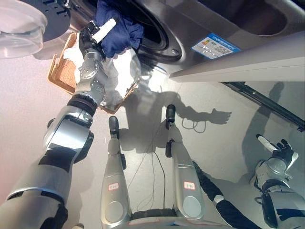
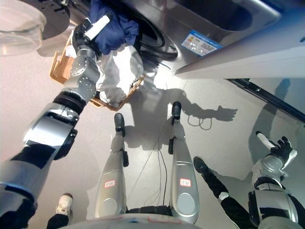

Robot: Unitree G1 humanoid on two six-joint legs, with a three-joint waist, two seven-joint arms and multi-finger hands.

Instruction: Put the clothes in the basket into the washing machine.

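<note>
While held up: the left hand has its fingers curled into the navy garment, bunched at the washing machine's door opening.
Navy garment: soft, limp and light by the look of it; folds hang loose below the grip and part of it already drapes over the lower rim of the opening.
Hold point: a gathered bunch in the middle seems safest, since trailing edges could snag on the rim.
Basket: wicker, on the floor just beside the opening, on its left.
White clothes: crumpled heap left in the basket, below the opening; equally floppy, so grab a fistful and don't pinch an edge.
Right hand: well apart from the opening, low right, fingers spread and relaxed, holding nothing.
Door: clear round lid, swung open left of the opening.
</note>
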